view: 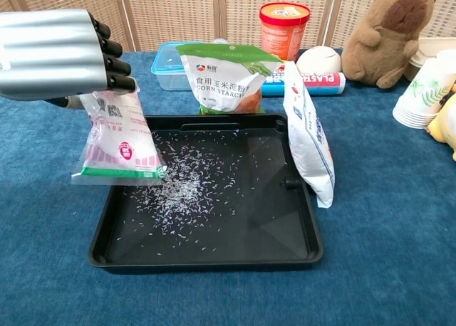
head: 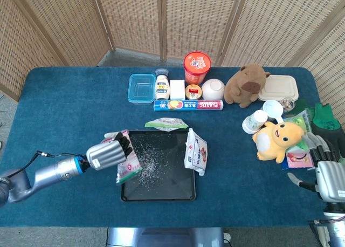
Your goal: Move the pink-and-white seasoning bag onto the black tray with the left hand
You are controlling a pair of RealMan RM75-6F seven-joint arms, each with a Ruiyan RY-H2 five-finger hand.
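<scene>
The pink-and-white seasoning bag [view: 120, 142] hangs from my left hand [view: 58, 54], which grips its top edge. It dangles over the left rim of the black tray [view: 214, 258], clear of the tray floor. In the head view the left hand [head: 109, 153] and the bag [head: 128, 166] show at the tray's [head: 159, 196] left edge. White grains are scattered across the tray floor. My right hand [head: 329, 174] hovers over the far right of the table with its fingers apart, holding nothing.
A corn starch bag [view: 226, 77] leans at the tray's back rim and a white-and-blue bag [view: 309, 141] leans on its right rim. Behind stand a blue container [head: 142, 88], bottles, a red cup [head: 197, 67], a wrap box and plush toys [head: 245, 84].
</scene>
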